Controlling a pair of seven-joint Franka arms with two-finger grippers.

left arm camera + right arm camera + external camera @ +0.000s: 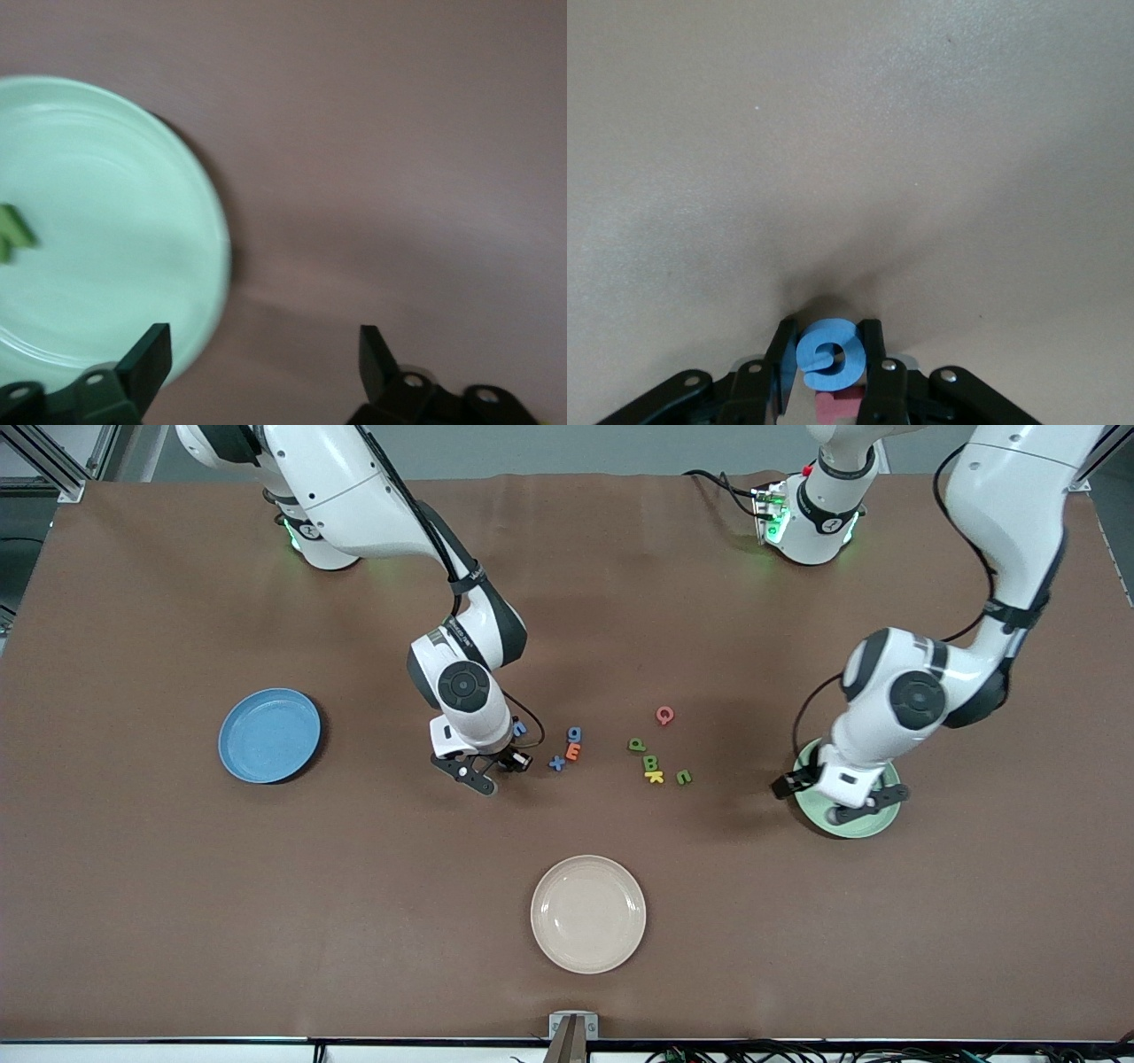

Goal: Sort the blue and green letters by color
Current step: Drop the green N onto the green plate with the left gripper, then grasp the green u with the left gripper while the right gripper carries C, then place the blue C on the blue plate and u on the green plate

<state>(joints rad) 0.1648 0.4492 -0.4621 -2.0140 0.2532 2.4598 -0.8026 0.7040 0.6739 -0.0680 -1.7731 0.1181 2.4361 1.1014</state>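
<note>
In the right wrist view a blue letter (830, 354) lies flat between the fingers of my right gripper (829, 359), which is shut on it, low over the brown table. In the front view that gripper (476, 771) is beside the loose letters, toward the right arm's end. Two blue letters (574, 733) (556, 763) lie by it, and another (520, 728) is half hidden by the hand. Three green letters (637, 745) (651, 762) (683, 778) lie toward the left arm's end. My left gripper (266, 354) is open over the pale green plate's rim (177, 266), and one green letter (13, 232) lies in the plate.
An orange letter (573, 752), a pink one (664, 715) and a yellow one (655, 776) lie among the others. A blue plate (268, 735) sits toward the right arm's end. A beige plate (588, 913) lies nearer the front camera. The pale green plate (873, 828) is under the left hand.
</note>
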